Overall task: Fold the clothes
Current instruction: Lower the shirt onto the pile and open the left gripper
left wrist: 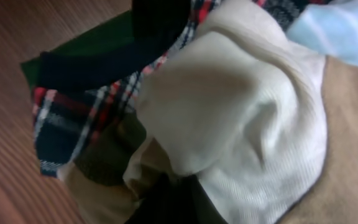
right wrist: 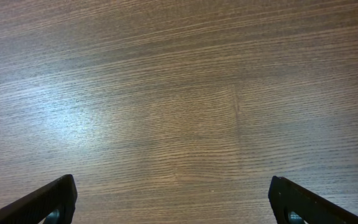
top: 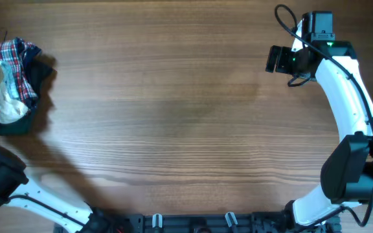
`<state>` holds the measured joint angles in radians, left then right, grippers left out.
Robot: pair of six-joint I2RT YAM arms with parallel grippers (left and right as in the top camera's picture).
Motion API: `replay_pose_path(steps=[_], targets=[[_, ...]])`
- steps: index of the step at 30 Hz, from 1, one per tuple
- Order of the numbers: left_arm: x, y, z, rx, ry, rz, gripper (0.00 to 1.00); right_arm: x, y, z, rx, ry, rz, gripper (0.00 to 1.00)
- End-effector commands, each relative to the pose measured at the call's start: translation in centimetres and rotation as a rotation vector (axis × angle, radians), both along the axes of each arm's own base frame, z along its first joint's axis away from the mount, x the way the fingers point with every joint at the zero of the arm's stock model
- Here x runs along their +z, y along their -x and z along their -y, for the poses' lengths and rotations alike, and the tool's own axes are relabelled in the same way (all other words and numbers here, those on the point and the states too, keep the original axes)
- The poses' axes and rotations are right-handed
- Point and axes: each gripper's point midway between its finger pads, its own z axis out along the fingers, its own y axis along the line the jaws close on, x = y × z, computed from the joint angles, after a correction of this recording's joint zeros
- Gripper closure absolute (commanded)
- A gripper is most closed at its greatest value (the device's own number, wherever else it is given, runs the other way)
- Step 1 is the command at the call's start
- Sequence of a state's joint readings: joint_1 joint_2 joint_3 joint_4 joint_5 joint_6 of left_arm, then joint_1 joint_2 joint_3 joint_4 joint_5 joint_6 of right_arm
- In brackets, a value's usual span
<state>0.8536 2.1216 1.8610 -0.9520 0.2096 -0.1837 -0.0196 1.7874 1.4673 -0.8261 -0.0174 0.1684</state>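
The right gripper [right wrist: 173, 202] shows only the dark tips of its two fingers [right wrist: 48, 202], set wide apart at the lower corners. Between and ahead of the jaws lies the wooden table [right wrist: 179, 93], its grain running across from one jaw to the other. A pale glare [right wrist: 67, 115] sits ahead of one finger, and a faint short seam [right wrist: 235, 124] nearer the other.

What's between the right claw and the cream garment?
Only bare brown wooden tabletop separates the black right gripper from the soft cream-and-tan garment, seen overhead.

Plaid garment [top: 19, 61] on dark green cloth [left wrist: 95, 40] — wooden table [top: 173, 116].
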Motion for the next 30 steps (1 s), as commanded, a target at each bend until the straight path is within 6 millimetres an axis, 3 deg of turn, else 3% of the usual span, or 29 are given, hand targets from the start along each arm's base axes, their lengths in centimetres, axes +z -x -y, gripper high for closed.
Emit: replay_pose_path(steps=[1, 3, 5, 10, 12, 14, 17, 19, 22, 25, 27, 28, 30], targets=[[0.1, -2.5, 2.7, -0.09, 0.057, 0.065, 0.89, 0.7, -0.3, 0.3, -0.022, 0.011, 0.021, 0.0], [2.1, -4.2, 4.8, -0.149, 0.106, 0.162, 0.89, 0.7, -0.3, 0.3, -0.022, 0.011, 0.021, 0.0], [4.1, -4.9, 5.5, -0.153, 0.09, 0.195, 0.89, 0.7, -0.3, 0.3, -0.022, 0.011, 0.021, 0.0], [10.6, -4.8, 6.0, -0.084, 0.03, 0.301, 0.89, 0.7, -0.3, 0.3, -0.022, 0.011, 0.021, 0.0], [12.0, -4.6, 6.3, -0.088, 0.001, 0.318, 0.88, 0.7, -0.3, 0.3, -0.022, 0.011, 0.021, 0.0], [12.0, -4.2, 5.8, -0.07, -0.03, 0.293, 0.85, 0.7, -0.3, 0.3, -0.022, 0.011, 0.021, 0.0], [10.0, -3.9, 4.7, -0.038, -0.066, 0.214, 0.83, 0.7, -0.3, 0.3, -0.022, 0.011, 0.021, 0.0], [8.0, -4.3, 4.8, -0.041, -0.035, 0.18, 0.83, 0.7, -0.3, 0.3, -0.022, 0.011, 0.021, 0.01], [3.3, -4.8, 5.3, -0.05, 0.04, 0.095, 0.83, 0.7, -0.3, 0.3, -0.022, 0.011, 0.021, 0.0], [0.4, -5.1, 5.5, -0.053, 0.081, 0.055, 0.83, 0.7, -0.3, 0.3, -0.022, 0.011, 0.021, 0.0], [1.4, -5.8, 5.4, -0.066, 0.076, 0.101, 0.84, 0.7, -0.3, 0.3, -0.022, 0.011, 0.021, 0.0], [3.1, -6.5, 5.7, -0.082, 0.072, 0.154, 0.84, 0.7, -0.3, 0.3, -0.022, 0.011, 0.021, 0.0], [8.2, -7.7, 6.1, -0.12, 0.034, 0.287, 0.84, 0.7, -0.3, 0.3, -0.022, 0.011, 0.021, 0.0]])
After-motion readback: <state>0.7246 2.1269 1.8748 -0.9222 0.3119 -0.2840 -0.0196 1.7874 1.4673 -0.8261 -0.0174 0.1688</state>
